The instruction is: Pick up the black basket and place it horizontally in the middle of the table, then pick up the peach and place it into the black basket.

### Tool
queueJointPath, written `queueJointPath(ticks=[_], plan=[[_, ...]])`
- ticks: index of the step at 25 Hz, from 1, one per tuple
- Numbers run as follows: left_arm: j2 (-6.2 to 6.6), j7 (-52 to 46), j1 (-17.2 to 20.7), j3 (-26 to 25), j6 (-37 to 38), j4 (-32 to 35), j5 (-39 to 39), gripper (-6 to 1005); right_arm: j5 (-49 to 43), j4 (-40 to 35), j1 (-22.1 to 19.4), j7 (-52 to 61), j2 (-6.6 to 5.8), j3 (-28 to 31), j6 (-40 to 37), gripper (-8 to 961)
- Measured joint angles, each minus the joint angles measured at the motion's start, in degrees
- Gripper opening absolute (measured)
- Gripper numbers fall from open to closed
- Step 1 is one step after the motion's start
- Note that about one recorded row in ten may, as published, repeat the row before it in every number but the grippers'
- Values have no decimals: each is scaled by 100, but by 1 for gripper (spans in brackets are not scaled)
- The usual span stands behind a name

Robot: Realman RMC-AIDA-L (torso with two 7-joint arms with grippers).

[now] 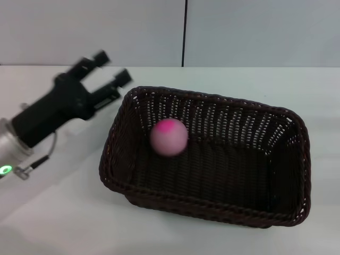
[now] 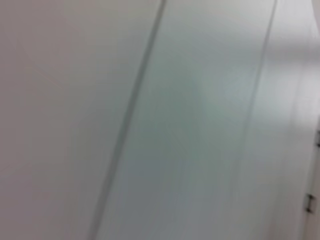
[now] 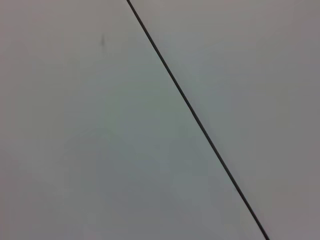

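The black basket (image 1: pixel 223 204) lies lengthwise across the middle of the white table (image 1: pixel 58 223) in the head view. The pink peach (image 1: pixel 169 136) is inside it, near the basket's left end, slightly blurred. My left gripper (image 1: pixel 112 68) is open and empty, to the left of the basket just beyond its far-left corner, apart from the rim. The right gripper is out of view. The two wrist views show only pale wall panels with seams.
A pale wall with a dark vertical seam (image 1: pixel 185 32) stands behind the table. Bare tabletop lies to the left of and in front of the basket. A cable hangs under my left arm (image 1: pixel 37 159).
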Motion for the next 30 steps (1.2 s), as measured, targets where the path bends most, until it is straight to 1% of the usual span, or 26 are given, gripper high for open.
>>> queueJointPath(ticks=[1, 2, 5, 6, 7, 8, 9, 10, 11, 12, 14, 15, 18, 22, 30], plan=[[-4, 483, 227, -508, 280, -68, -122, 756, 5, 0, -15, 2, 5, 14, -17, 591], [-4, 483, 227, -508, 280, -68, -122, 778, 5, 0, -15, 2, 5, 14, -17, 591], [-7, 1261, 603, -1298, 554, -524, -474, 844, 28, 0, -41, 18, 10, 31, -34, 591], [-8, 1696, 825, -1788, 663, -853, -698, 844, 32, 0, -58, 26, 10, 45, -36, 591], [-13, 1902, 950, -2057, 721, -1020, -779, 844, 33, -1, -63, 28, 9, 61, -38, 591], [-13, 1902, 950, -2057, 721, -1020, -779, 844, 34, 0, -69, 31, 7, 85, -40, 591], [-27, 2311, 1173, -2608, 824, -1364, -875, 844, 37, 0, -72, 35, 5, 119, -42, 591], [-27, 2311, 1173, -2608, 824, -1364, -875, 844, 37, 0, -72, 35, 5, 119, -42, 591], [-29, 2693, 1344, -3052, 894, -1598, -890, 844, 42, -5, -92, 42, 0, 194, -47, 590], [-29, 2693, 1344, -3052, 894, -1598, -890, 844, 42, -5, -92, 42, 0, 194, -47, 590], [-33, 3050, 1477, -3388, 950, -1712, -892, 844, 43, -14, -109, 44, -3, 239, -54, 590], [-34, 3185, 1515, -3475, 965, -1722, -891, 844, 44, -15, -113, 44, -5, 247, -56, 590], [-32, 3444, 1594, -3643, 987, -1729, -893, 844, 46, -15, -120, 45, -27, 248, -59, 590], [-28, 3479, 1655, -3763, 995, -1733, -897, 844, 48, -21, -129, 52, -39, 248, -61, 590], [-40, 3483, 1667, -3798, 980, -1739, -899, 844, 49, -15, -142, 75, -51, 248, -62, 589]])
